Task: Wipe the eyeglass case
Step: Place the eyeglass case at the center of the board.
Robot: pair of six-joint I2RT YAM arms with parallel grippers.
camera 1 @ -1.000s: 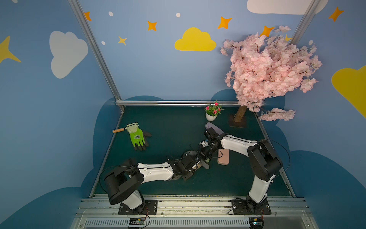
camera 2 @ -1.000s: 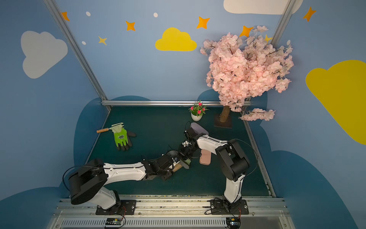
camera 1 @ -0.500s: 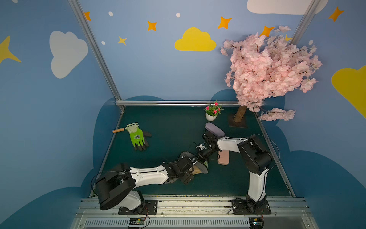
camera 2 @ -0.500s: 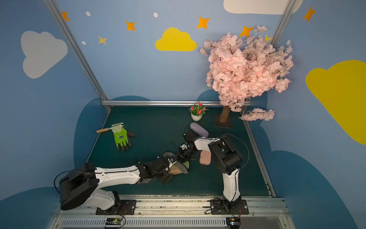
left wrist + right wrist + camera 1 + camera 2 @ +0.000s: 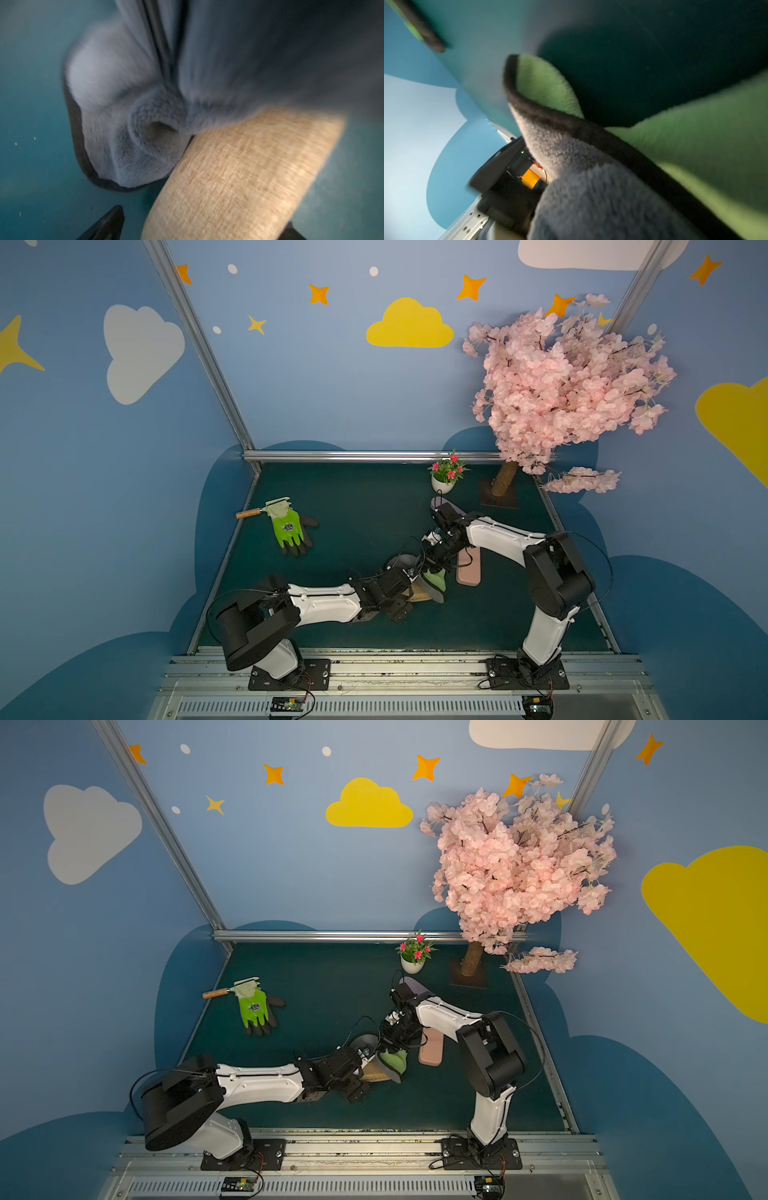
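Tan woven-fabric eyeglass case (image 5: 239, 176), rounded oblong with a coarse weave, is at the front middle of the dark green surface (image 5: 353, 506), between the tips of the left gripper (image 5: 409, 592). Can't tell if it rests on the surface. Left jaws are spread: in the left wrist view one black fingertip (image 5: 108, 224) stands clear of the case's side, while contact at the other tip is unclear.

Fluffy microfibre cloth (image 5: 434, 578), grey on one face and green on the other with a black bound edge, drapes onto the case's far end and touches it. Right gripper (image 5: 435, 562) comes from above, jaws pressed together, pinching the cloth.

Pink flat case (image 5: 469, 568) with rounded corners lies just beside the cloth. Green-and-black work glove (image 5: 289, 526) is well apart.
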